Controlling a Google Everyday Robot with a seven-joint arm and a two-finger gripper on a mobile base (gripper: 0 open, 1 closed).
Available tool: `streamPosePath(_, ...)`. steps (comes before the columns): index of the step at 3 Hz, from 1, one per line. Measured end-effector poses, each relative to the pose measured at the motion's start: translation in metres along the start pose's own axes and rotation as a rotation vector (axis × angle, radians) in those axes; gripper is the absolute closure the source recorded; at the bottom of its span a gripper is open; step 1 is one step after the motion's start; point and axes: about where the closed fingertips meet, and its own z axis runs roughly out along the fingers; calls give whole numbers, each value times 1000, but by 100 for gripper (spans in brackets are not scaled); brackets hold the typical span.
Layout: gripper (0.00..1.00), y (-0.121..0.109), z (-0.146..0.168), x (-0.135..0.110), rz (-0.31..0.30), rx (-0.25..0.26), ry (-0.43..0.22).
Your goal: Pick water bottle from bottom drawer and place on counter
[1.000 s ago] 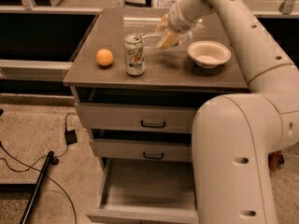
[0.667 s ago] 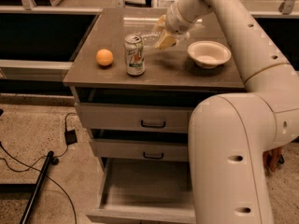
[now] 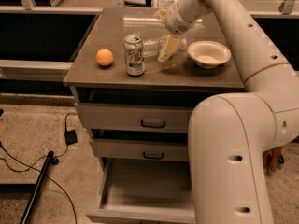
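Note:
The water bottle (image 3: 152, 45) lies on its side on the counter (image 3: 117, 31), between the soda can (image 3: 134, 55) and the white bowl (image 3: 209, 54). My gripper (image 3: 164, 31) reaches down over the bottle's right part. Its fingers are spread: one pale finger (image 3: 167, 48) crosses in front of the bottle, the other sits higher and further back. The bottle rests on the counter surface. The bottom drawer (image 3: 145, 190) is pulled out, and the part of its grey tray that shows is bare. My arm hides the drawer's right side.
An orange (image 3: 104, 57) sits at the counter's left front. The two upper drawers (image 3: 140, 118) are slightly ajar. My big white arm (image 3: 229, 148) fills the right foreground. Cables and a black pole (image 3: 37, 181) lie on the floor at left.
My gripper has opened, so the bottle now lies on the counter. The can, orange and bowl have not moved.

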Motion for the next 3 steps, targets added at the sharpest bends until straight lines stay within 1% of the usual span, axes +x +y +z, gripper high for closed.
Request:
streamPosePath(1, 0, 0, 0, 0, 0, 0, 0)
streamPosePath(2, 0, 2, 3, 1, -1, -16, 9)
streamPosePath(3, 0, 1, -16, 5, -23, -18, 43)
